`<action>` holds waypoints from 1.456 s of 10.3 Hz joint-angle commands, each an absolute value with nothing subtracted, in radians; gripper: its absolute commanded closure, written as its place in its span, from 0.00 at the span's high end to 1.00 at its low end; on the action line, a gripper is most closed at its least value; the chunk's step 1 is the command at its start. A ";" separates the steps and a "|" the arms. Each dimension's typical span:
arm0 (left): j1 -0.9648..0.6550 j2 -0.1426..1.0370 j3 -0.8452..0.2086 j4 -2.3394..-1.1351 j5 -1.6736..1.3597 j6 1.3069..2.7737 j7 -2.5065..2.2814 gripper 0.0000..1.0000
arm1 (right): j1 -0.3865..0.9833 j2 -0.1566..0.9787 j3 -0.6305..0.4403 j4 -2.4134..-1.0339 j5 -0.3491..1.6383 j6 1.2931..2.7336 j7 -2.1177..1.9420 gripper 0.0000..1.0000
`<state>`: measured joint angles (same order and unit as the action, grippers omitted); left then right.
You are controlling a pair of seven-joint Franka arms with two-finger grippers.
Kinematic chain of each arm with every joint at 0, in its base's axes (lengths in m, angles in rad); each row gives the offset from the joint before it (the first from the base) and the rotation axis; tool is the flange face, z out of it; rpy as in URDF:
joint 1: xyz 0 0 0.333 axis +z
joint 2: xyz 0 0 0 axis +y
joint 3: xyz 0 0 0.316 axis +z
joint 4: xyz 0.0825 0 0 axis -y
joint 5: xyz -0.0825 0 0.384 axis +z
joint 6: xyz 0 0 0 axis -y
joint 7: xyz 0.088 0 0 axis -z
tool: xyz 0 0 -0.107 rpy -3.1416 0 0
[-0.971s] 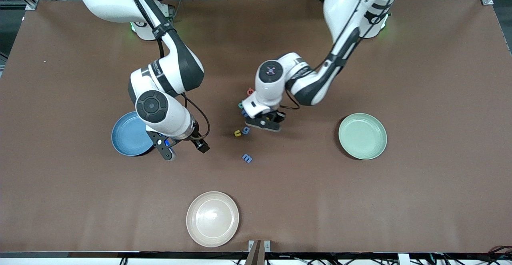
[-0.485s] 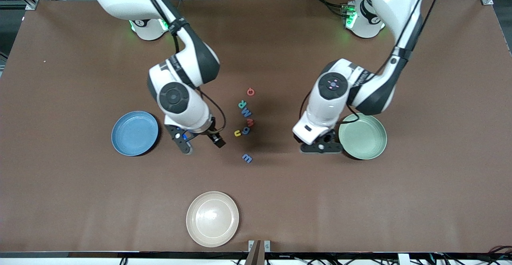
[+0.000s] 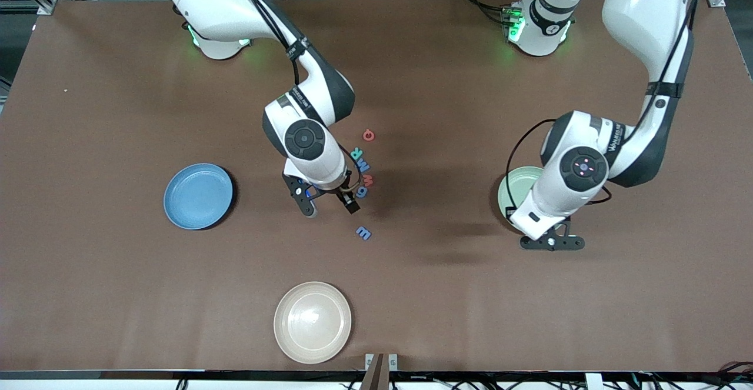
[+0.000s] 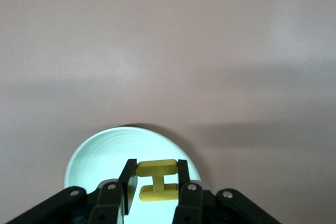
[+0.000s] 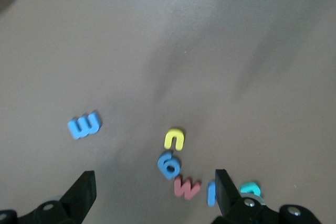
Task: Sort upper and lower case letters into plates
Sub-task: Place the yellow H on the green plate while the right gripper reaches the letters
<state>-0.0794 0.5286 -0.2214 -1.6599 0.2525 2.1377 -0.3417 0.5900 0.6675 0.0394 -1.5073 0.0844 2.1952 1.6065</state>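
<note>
My left gripper [image 4: 155, 169] is shut on a yellow letter H [image 4: 156, 181] and hangs over the pale green plate [image 4: 100, 156]. In the front view the left gripper [image 3: 552, 243] and its arm cover part of that plate [image 3: 516, 183]. My right gripper [image 5: 154, 178] is open over the letters at the table's middle: yellow [image 5: 174, 138], blue [image 5: 168, 164], pink [image 5: 187, 187]. In the front view it [image 3: 328, 205] is beside a teal letter [image 3: 356, 153] and a red one [image 3: 368, 135]. A blue m [image 3: 363, 233] lies apart, nearer to the camera. The blue plate [image 3: 198, 196] holds nothing.
A cream-beige plate [image 3: 312, 322] sits near the table's front edge, nearer to the camera than the letters. The brown tabletop [image 3: 117, 290] stretches wide on all sides of the plates.
The left arm has carried the yellow H from the letter cluster over to the pale green plate. The right arm has swung from beside the blue plate to over the letters.
</note>
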 commanded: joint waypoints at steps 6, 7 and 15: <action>-0.026 0.588 -0.235 -1.756 0.273 2.092 -0.210 0.32 | 0.620 0.721 0.040 -1.571 0.103 2.313 1.632 1.00; -0.026 0.562 -0.236 -1.785 0.273 2.082 -0.210 0.64 | 0.621 0.730 0.040 -1.571 0.101 2.318 1.634 1.00; -0.031 0.329 -0.340 -1.767 0.258 1.914 -0.219 1.00 | 0.615 0.776 0.040 -1.572 0.103 2.375 1.643 1.00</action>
<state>-0.0397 0.3878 -0.3186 -1.7487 0.2525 1.9346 -0.2240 0.6135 0.7653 0.0409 -1.5700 0.0957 2.3566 1.6254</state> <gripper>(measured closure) 0.000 0.000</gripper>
